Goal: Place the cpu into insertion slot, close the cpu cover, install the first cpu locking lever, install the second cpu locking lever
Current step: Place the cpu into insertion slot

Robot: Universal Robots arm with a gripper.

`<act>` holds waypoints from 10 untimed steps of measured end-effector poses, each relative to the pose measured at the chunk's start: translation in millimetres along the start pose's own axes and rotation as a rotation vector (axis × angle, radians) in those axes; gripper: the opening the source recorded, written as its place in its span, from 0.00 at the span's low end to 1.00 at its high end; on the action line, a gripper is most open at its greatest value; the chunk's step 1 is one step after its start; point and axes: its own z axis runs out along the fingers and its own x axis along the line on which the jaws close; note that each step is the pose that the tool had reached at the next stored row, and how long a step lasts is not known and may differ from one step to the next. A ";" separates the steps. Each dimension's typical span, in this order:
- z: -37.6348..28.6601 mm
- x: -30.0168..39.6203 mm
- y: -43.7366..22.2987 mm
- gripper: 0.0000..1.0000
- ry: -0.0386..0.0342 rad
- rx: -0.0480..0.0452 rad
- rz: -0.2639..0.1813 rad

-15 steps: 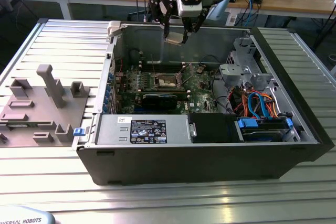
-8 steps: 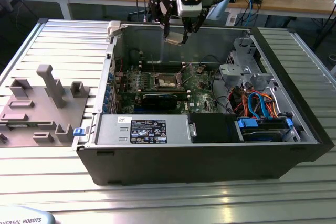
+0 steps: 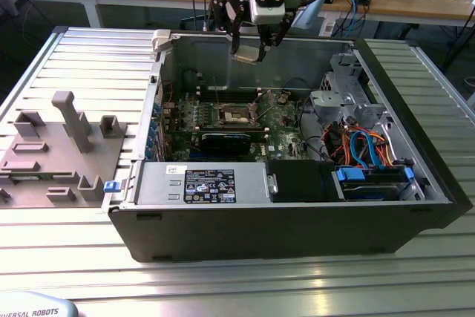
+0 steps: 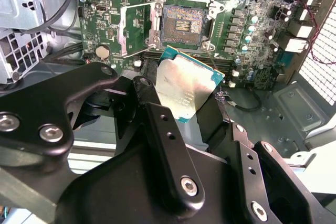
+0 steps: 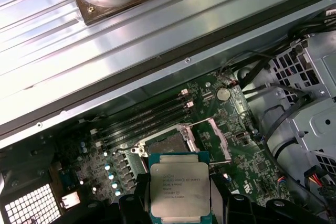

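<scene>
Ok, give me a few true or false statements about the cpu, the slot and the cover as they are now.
1. The gripper is shut on the cpu. True.
2. The cpu sits in the slot. False: the slot is empty and the cpu is held in the air above the board.
3. The cover is closed over the slot. False: it is swung open and lies beside the slot.
4. The board lies inside an open case. True.
</scene>
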 end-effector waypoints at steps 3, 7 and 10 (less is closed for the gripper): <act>0.0 0.0 0.0 0.55 -0.0002 0.0000 0.003; 0.1 0.0 0.0 0.55 -0.0004 -0.0001 0.005; 0.1 0.0 0.0 0.55 -0.0005 -0.0001 0.006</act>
